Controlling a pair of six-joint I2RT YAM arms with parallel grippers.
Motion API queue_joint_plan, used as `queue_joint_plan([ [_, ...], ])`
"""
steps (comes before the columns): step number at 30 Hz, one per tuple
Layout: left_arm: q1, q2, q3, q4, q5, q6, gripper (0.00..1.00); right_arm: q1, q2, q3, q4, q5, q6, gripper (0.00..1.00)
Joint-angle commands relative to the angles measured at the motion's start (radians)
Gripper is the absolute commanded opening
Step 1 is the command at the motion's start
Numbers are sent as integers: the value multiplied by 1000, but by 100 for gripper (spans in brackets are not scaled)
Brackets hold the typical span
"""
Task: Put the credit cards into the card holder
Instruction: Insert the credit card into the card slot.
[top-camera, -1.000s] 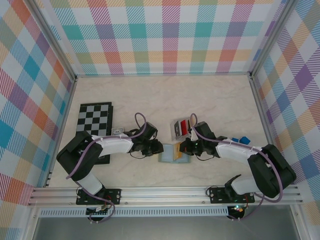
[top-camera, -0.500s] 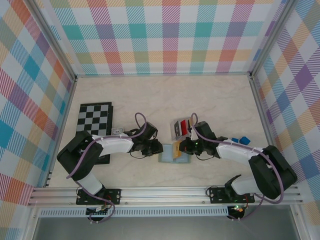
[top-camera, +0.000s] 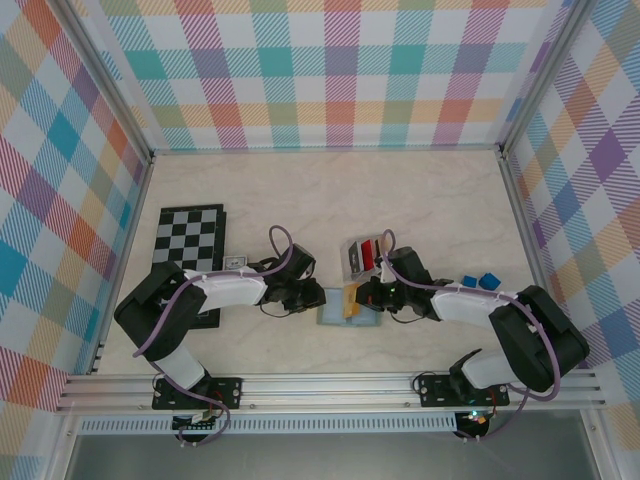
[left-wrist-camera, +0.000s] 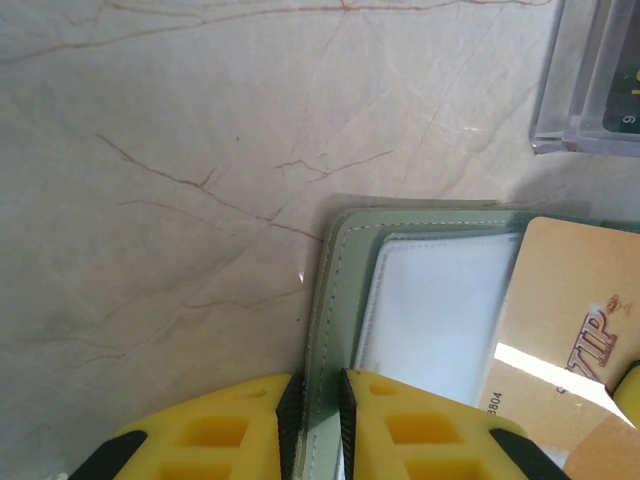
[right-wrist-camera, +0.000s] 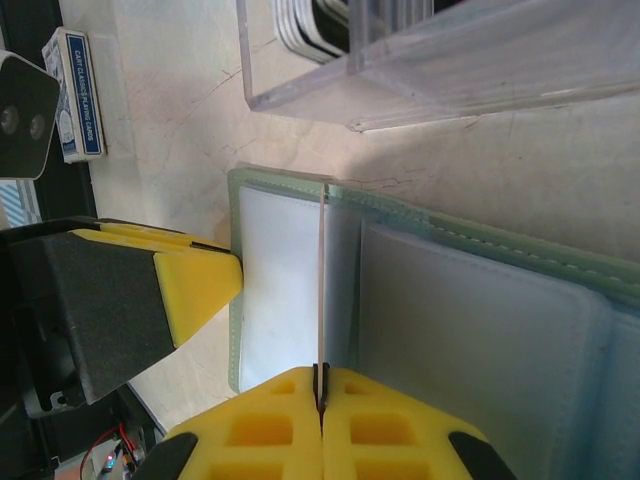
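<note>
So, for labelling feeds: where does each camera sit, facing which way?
Top external: above and behind the bases, looking down at the table; both arms show.
Left wrist: looks down past the left tool, pinching the card holder's edge.
Right wrist: looks along the right tool, shut on an edge-on card.
Shared: wrist views both show holder and clear tray.

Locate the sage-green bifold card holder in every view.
Top external: sage-green bifold card holder low centre, between left end effector and right end effector.
Left wrist: card holder bottom right, edge pinched by left end effector.
Right wrist: card holder centre to right edge.
Shared landmark: clear grey plastic tray just beyond it.
</note>
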Motion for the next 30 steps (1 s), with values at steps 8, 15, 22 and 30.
queue_joint_plan([
  [8,-48,55,-17,48,54,-34,20,47,-29,-15,-71,54,57,6],
  [15,-59,48,-25,55,55,-38,20,39,-105,-24,-178,132,34,6],
  [22,-65,52,-21,60,63,-43,19,39,-36,-38,-78,50,83,6],
  [30,-67,53,-20,57,58,-45,19,38,-71,-29,-147,80,77,6],
])
